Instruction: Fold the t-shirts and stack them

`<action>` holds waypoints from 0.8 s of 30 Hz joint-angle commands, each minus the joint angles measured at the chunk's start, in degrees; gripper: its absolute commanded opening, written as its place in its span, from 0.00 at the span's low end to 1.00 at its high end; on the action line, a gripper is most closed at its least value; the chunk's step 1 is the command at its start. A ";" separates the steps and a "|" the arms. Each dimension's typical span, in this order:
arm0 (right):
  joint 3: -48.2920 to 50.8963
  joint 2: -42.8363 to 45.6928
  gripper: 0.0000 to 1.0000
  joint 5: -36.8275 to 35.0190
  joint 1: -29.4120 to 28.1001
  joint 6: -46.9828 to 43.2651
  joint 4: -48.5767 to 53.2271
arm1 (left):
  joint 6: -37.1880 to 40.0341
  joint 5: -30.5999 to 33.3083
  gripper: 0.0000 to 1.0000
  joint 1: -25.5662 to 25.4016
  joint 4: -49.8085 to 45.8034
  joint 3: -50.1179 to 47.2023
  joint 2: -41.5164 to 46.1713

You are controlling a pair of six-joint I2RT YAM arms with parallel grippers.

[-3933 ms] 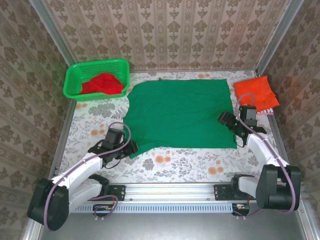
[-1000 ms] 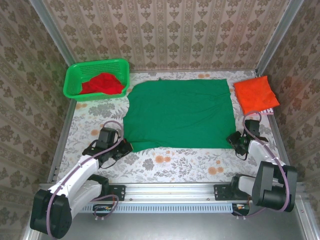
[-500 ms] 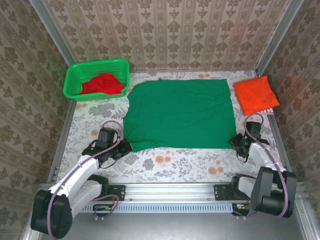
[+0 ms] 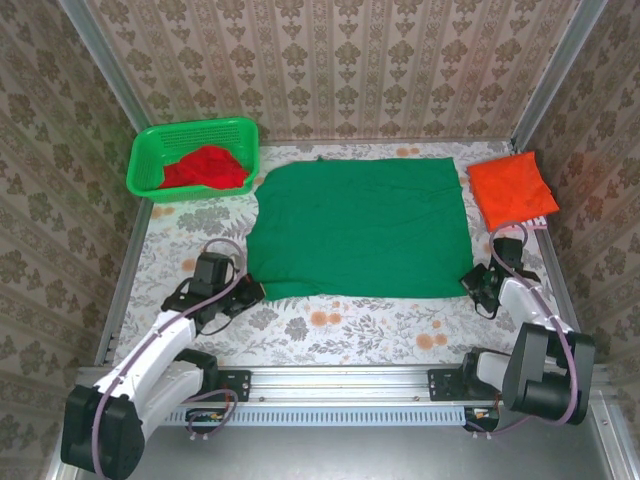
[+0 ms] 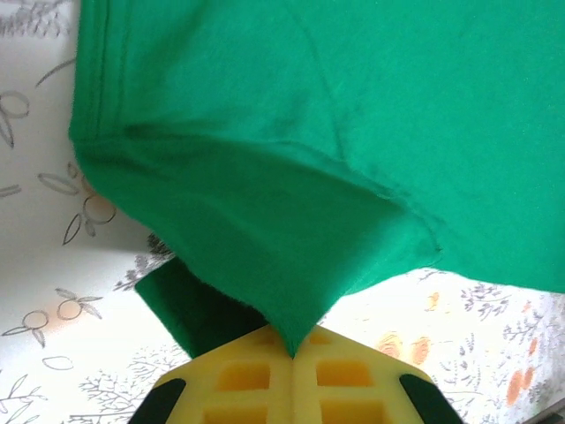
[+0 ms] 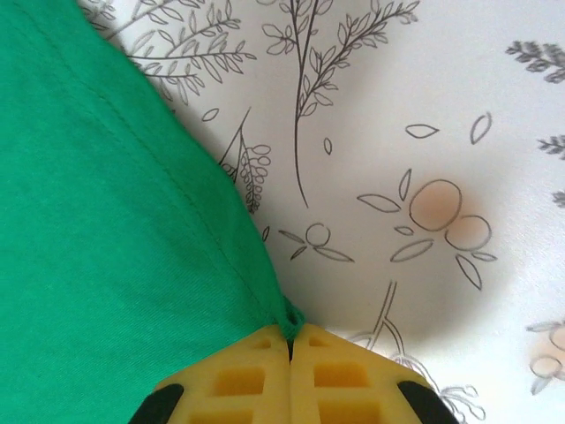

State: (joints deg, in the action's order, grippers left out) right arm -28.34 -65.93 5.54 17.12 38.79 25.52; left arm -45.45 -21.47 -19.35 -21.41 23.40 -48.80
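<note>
Where the two arms reach in from the near edge, each of the two hands is pinched tight on cloth. The left hand [image 5: 291, 352] has its yellow, grid-moulded pads closed on the near-left corner of the dark green t-shirt [image 4: 360, 225], the cloth gathered to a point between them. The right hand [image 6: 289, 339] is likewise clamped on the near-right hem corner, beside the stitched seam. This soft, smooth shirt, one of three, lies spread flat across the middle of the floral-printed tabletop [image 4: 350, 325]. Farther back at the right sits the orange-red t-shirt [image 4: 513, 190], folded into a squarish pad. At the far left, one bright green plastic lattice basket [image 4: 146, 150] holds the crumpled red t-shirt [image 4: 205, 168].
</note>
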 commanded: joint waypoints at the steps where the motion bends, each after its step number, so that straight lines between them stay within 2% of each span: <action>1: -0.49 4.53 0.00 -2.34 0.45 0.24 4.89 | -0.16 -0.06 0.00 0.90 -1.22 3.91 1.42; 10: -3.54 10.67 0.00 -1.98 0.46 -0.70 10.19 | 2.11 -0.50 0.00 2.28 -5.23 12.38 -1.80; 24: -13.16 1.55 0.00 2.03 0.53 -4.04 8.65 | 7.47 -2.01 0.00 5.11 -5.58 25.18 -14.99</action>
State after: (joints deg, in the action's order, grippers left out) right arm -39.11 -62.46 6.48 17.12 36.27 33.63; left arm -40.66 -22.37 -14.90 -27.03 45.69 -62.02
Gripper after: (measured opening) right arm 0.047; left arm 0.052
